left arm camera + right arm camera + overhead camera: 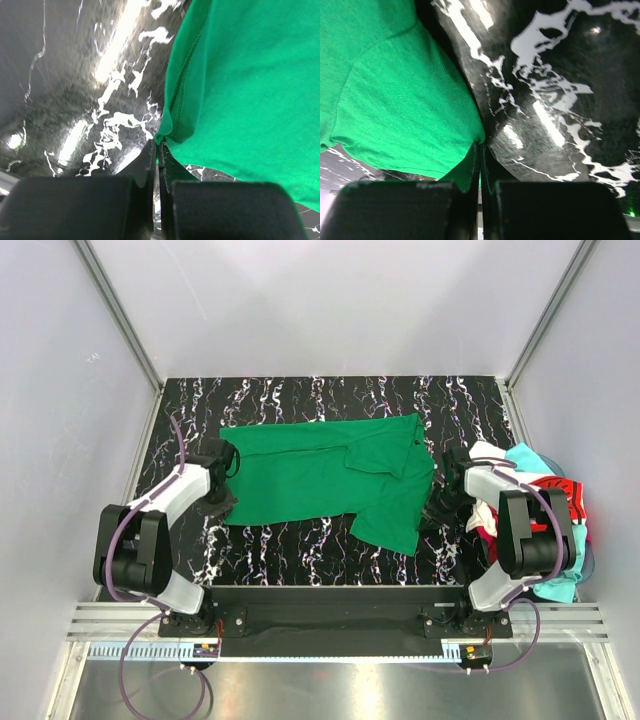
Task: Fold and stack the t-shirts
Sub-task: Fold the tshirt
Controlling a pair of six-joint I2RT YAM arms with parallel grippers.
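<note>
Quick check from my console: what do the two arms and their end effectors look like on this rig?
Both the left arm and right arm have white link shells with bulky black joint housings. A thin purple cable loops along each. The left end effector and right end effector are plain matte black.

The green t-shirt [300, 475] is matt, finely knitted cloth with stitched hems. The black marbled tabletop [300, 400] is smooth, glossy and reflective.

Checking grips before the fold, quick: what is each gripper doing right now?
Left gripper: shut on an edge of the green t-shirt.
Right gripper: shut on the green t-shirt's opposite edge.
</note>
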